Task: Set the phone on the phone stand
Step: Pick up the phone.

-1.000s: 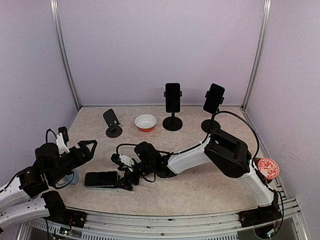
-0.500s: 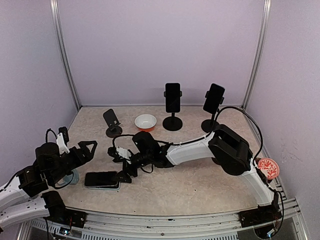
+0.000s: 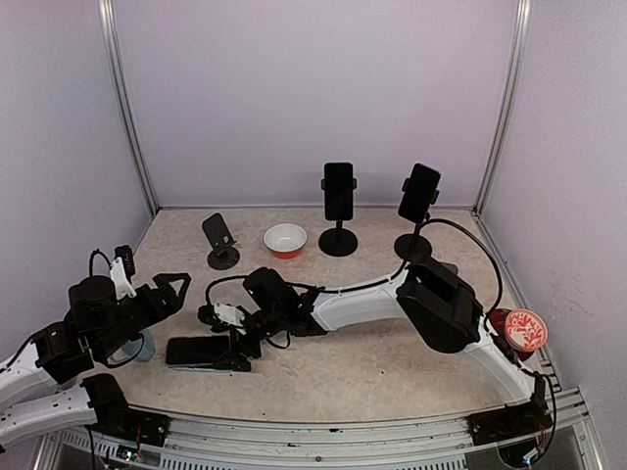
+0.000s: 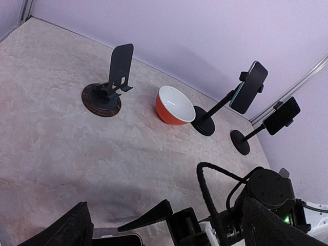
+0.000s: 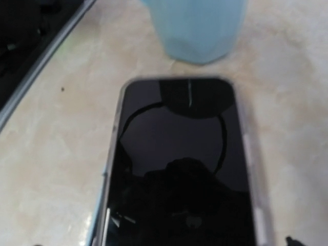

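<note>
The phone lies flat, screen up, near the front left of the table; in the right wrist view the phone fills most of the frame. My right gripper is open, low at the phone's right end, one finger on either side of it and not closed on it. The empty phone stand stands at the back left, and the left wrist view shows this phone stand too. My left gripper hovers open, left of the phone, holding nothing.
A light blue cup stands just left of the phone. An orange bowl sits beside the empty stand. Two taller stands, each holding a phone, are at the back. A red cup is at the right edge.
The right arm has shifted slightly left, its open gripper still at the phone's right end. The left arm and the phone have not moved.
</note>
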`<action>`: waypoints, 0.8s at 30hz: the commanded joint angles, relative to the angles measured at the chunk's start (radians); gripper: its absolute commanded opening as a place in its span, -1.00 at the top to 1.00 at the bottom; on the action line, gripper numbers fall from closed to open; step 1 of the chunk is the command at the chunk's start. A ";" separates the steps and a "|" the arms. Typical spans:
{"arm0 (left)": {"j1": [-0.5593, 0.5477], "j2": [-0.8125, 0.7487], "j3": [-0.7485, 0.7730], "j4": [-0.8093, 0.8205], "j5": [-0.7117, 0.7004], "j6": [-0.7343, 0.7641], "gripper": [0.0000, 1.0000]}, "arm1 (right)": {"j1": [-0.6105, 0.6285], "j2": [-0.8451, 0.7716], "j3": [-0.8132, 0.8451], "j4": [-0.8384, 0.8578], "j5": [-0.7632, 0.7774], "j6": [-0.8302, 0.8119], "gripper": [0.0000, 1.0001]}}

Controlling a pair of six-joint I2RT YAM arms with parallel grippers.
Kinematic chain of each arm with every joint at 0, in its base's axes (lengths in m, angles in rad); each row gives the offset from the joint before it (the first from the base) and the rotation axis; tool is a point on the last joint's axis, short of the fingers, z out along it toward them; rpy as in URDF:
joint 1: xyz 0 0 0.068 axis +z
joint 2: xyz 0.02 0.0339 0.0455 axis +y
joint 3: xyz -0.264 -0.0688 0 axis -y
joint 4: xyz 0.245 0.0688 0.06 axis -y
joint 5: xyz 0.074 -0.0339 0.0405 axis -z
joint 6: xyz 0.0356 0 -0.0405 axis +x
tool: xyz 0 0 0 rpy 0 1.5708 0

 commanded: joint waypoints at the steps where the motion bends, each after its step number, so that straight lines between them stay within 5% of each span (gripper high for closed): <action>1: -0.007 0.005 0.020 0.017 0.000 0.012 -0.98 | 0.011 0.036 0.038 -0.039 0.045 -0.010 -1.00; 24: -0.007 -0.030 0.010 0.002 0.007 -0.005 -0.98 | 0.029 0.089 0.121 -0.159 0.036 -0.043 -0.84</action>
